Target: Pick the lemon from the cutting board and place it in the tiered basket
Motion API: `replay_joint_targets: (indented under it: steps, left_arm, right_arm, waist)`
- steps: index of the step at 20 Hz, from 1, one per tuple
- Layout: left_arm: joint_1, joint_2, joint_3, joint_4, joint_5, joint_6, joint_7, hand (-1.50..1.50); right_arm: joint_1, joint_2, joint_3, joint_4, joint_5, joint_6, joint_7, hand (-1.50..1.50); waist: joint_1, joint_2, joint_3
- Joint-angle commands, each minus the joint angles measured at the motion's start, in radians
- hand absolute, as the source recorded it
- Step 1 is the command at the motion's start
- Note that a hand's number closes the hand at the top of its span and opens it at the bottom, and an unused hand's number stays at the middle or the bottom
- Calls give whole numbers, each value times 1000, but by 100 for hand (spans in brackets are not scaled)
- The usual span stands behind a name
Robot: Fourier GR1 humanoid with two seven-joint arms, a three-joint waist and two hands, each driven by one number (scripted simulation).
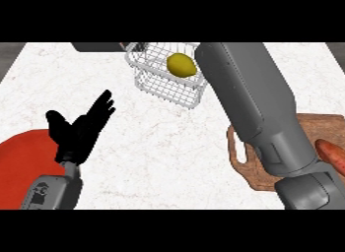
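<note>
At the far middle of the white counter (154, 147) stands one wire basket (168, 91), and the one lemon (181, 65) lies inside it, in the upper part, against the wire on the right side. Just left of the basket, at the far edge, a dark block (95, 47) shows only in part.

Two grey forearms come in from the near edge. The right forearm (256, 98) runs from the near right corner up to the basket's right side, just beside the lemon. The right hand is hidden past the far edge, so its state cannot be told.

The left hand (77, 135) is on the near left, held wide with straight fingers pointing far and right, and it holds nothing. Beneath its wrist lies one red plate (15, 157).

On the near right lies one wooden cutting board (321, 128), partly covered by the right forearm. One long orange-red vegetable (339, 157) rests on it, at its right edge.
</note>
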Motion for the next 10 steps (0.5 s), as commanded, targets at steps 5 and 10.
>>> replay_joint_targets:
  steps: [5, 10]
  left_arm:
    - [60, 10, 32, -28, 6, 29, 13, 0]
    - [78, 19, 37, -29, 1, 25, 1, 0]
  right_arm:
    - [219, 2, 155, -360, -126, 223, 86, -150]
    - [342, 2, 260, -582, -145, 294, 158, -150]
  waist:
    - [-72, -32, 4]
    - [-96, -41, 3]
